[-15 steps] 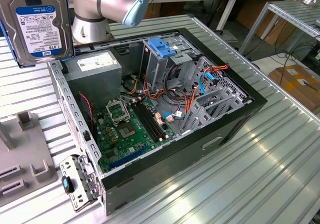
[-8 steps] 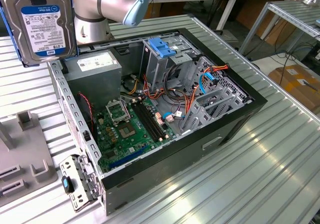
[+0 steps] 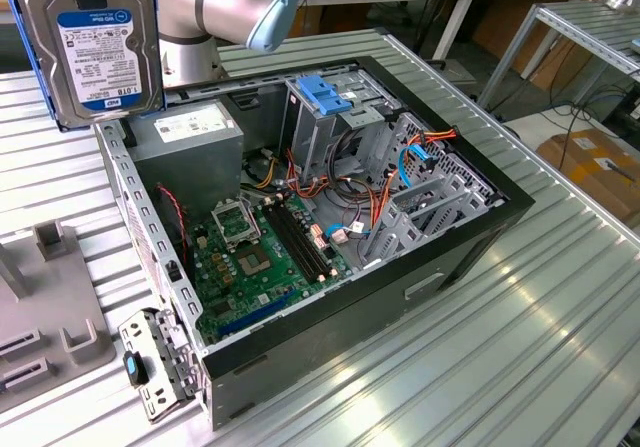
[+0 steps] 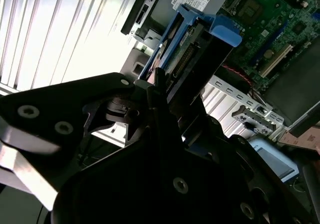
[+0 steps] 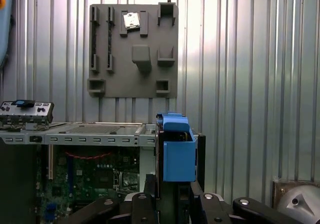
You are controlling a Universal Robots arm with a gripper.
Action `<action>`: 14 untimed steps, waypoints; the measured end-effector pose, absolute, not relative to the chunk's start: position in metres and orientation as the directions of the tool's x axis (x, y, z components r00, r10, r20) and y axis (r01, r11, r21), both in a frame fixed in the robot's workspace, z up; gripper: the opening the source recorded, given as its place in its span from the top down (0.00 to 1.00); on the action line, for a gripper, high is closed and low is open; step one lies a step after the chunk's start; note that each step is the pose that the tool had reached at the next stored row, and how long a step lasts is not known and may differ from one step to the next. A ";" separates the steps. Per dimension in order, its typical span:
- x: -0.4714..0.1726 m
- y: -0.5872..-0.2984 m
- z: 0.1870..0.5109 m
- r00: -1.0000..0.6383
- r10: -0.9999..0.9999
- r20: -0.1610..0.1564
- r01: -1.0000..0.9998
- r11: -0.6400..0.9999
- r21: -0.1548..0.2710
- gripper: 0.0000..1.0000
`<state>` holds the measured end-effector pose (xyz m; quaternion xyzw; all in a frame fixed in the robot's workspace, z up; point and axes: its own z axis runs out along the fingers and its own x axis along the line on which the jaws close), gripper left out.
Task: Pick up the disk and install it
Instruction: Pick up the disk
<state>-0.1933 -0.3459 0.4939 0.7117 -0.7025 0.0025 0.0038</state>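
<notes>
A: What is the pincer (image 5: 173, 193) doing?

B: It is clenched on the disk (image 5: 177, 154). In the first wrist view its dark fingers (image 5: 150, 186) flank the blue carrier on both sides, and the disk stands out from between them.

A: Where does the disk sit in the scene?

B: In the air. In the exterior view it hangs upright at the exterior view's left, label towards the camera, above one corner of the open computer case (image 3: 470, 222) and clear of it.

A: What lies nearest under it?

B: The grey power-supply box (image 3: 190, 137), just inside that corner. Further in are the green motherboard (image 3: 255, 257) and a drive cage topped by a blue latch (image 3: 325, 92).

A: And outside the case?

B: The ribbed metal table (image 3: 500, 367) carries the case, and a grey fixture plate (image 5: 132, 48) lies near it.
</notes>
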 end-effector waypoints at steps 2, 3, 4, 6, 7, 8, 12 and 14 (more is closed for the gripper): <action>-0.191 -0.346 0.494 0.013 -1.000 0.009 -1.000 -0.013 0.002 0.65; -0.190 -0.346 0.494 0.013 -1.000 0.009 -1.000 -0.013 0.002 0.65; -0.189 -0.346 0.494 0.013 -1.000 0.009 -1.000 -0.013 0.002 0.65; -0.187 -0.346 0.494 0.013 -1.000 0.009 -1.000 -0.013 0.002 0.65; -0.187 -0.346 0.494 0.013 -1.000 0.009 -1.000 -0.013 0.002 0.65; -0.186 -0.346 0.494 0.013 -1.000 0.009 -1.000 -0.013 0.002 0.65; -0.183 -0.346 0.494 0.013 -1.000 0.009 -1.000 -0.013 0.002 0.65; -0.182 -0.346 0.494 0.013 -1.000 0.009 -1.000 -0.013 0.002 0.65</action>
